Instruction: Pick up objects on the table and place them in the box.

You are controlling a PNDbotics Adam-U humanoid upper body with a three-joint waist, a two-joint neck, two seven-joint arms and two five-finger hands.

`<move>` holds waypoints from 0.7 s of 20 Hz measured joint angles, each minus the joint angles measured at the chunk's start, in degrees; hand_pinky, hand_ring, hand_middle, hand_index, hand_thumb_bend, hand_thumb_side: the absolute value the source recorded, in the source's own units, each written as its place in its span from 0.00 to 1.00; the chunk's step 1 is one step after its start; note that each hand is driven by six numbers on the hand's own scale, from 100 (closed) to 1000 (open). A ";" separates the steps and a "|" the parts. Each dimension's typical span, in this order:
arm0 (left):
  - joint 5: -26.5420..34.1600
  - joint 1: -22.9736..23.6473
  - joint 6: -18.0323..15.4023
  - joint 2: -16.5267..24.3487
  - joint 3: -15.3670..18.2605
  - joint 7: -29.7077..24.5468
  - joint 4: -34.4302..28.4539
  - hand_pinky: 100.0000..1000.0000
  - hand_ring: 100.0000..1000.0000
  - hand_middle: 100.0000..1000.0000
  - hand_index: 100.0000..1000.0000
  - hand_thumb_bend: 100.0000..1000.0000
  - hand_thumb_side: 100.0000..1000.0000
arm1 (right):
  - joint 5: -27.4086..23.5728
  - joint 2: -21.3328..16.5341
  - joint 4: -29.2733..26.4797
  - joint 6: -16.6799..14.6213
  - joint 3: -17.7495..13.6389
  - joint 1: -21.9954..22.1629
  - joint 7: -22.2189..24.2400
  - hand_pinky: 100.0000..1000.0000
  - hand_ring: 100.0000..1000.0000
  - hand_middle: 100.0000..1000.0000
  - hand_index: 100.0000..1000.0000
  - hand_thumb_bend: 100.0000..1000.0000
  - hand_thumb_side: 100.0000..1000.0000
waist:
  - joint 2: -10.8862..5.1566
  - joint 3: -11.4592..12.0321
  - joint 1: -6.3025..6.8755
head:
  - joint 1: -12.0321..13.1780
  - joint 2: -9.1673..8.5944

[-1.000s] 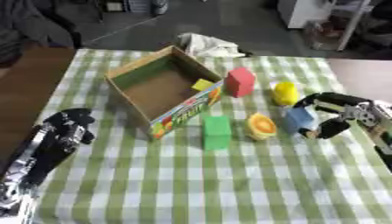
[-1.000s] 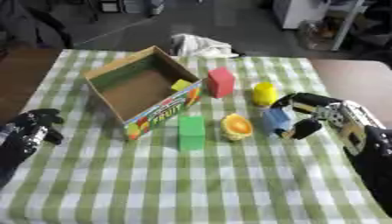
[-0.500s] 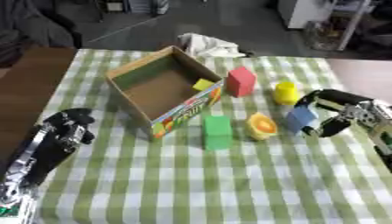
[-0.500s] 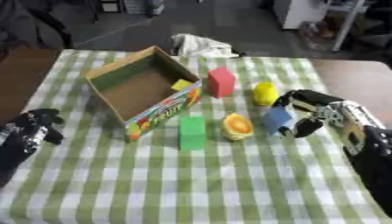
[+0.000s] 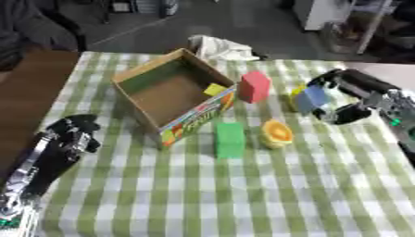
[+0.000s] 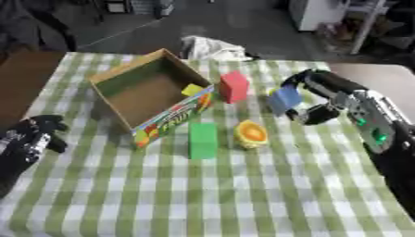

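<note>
My right hand (image 5: 353,98) is shut on a blue block (image 5: 312,97), held above the cloth at the right. A yellow thing (image 5: 294,91) peeks out at the block's left edge, mostly hidden behind it. The open cardboard box (image 5: 188,121) stands left of centre, with a small yellow block (image 5: 215,89) inside near its right wall. A red block (image 5: 254,86) stands just right of the box. A green block (image 5: 230,140) and an orange-yellow rounded piece (image 5: 275,134) lie in front. My left hand (image 5: 69,136) rests open at the lower left, holding nothing.
A green-and-white checked cloth (image 5: 243,194) covers the table. A crumpled white cloth (image 5: 219,46) lies at the far edge behind the box. Bare brown tabletop (image 5: 32,83) shows at the left. Shelving and clutter stand beyond the far right corner.
My right hand has lifted the blue block off the cloth and carried it away from me, in front of the yellow thing. The left hand has not moved.
</note>
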 measured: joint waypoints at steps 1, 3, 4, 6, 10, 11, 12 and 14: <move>0.05 0.00 0.01 -0.01 -0.08 -0.09 0.00 0.53 0.50 0.61 0.76 0.01 0.52 | -0.94 0.14 -0.35 0.41 0.14 -1.24 0.45 0.72 0.83 0.55 0.58 0.10 0.00 | 0.04 0.32 0.04 | -0.29 0.00; 0.12 -0.03 -0.04 -0.05 -0.38 -0.39 0.00 0.53 0.50 0.61 0.76 0.01 0.52 | -1.57 0.86 -0.36 1.01 0.30 -3.86 1.33 0.72 0.83 0.56 0.59 0.09 0.00 | 0.31 1.12 0.14 | -1.03 0.00; 0.17 -0.10 -0.06 -0.17 -0.58 -0.55 0.00 0.53 0.50 0.61 0.76 0.01 0.52 | -1.54 1.52 -0.15 1.17 0.34 -4.99 1.69 0.72 0.83 0.56 0.59 0.09 0.00 | 0.55 1.67 0.20 | -1.47 0.00; 0.35 -0.35 -0.17 -0.45 -1.00 -1.00 0.00 0.53 0.50 0.61 0.76 0.01 0.52 | -1.05 3.26 1.23 1.33 0.34 -7.03 2.09 0.72 0.84 0.56 0.59 0.08 0.00 | 1.06 2.87 0.34 | -2.47 0.00; 0.53 -1.46 -0.42 -0.50 -1.89 -2.10 0.00 0.53 0.50 0.61 0.76 0.01 0.52 | 0.88 7.12 5.48 1.17 0.00 -10.20 2.17 0.72 0.85 0.58 0.61 0.06 0.00 | 2.31 5.22 0.37 | -4.74 0.00; 0.62 -1.78 -0.50 -0.51 -2.13 -2.38 -0.01 0.53 0.50 0.61 0.76 0.01 0.52 | 1.41 7.97 6.50 1.08 -0.22 -10.79 2.08 0.72 0.85 0.59 0.62 0.06 0.00 | 2.56 5.82 0.37 | -5.30 0.00; 0.69 -2.08 -0.56 -0.52 -2.36 -2.66 -0.01 0.53 0.50 0.61 0.76 0.01 0.52 | 1.98 8.77 7.43 0.92 -0.34 -11.37 1.92 0.72 0.85 0.59 0.63 0.06 0.00 | 2.84 6.38 0.39 | -5.85 0.00; 0.90 -2.47 -0.64 -0.54 -2.77 -3.17 -0.01 0.53 0.50 0.61 0.76 0.01 0.52 | 3.07 10.33 8.86 0.52 -0.55 -12.37 1.51 0.72 0.85 0.62 0.65 0.06 0.00 | 3.34 7.15 0.39 | -6.82 0.00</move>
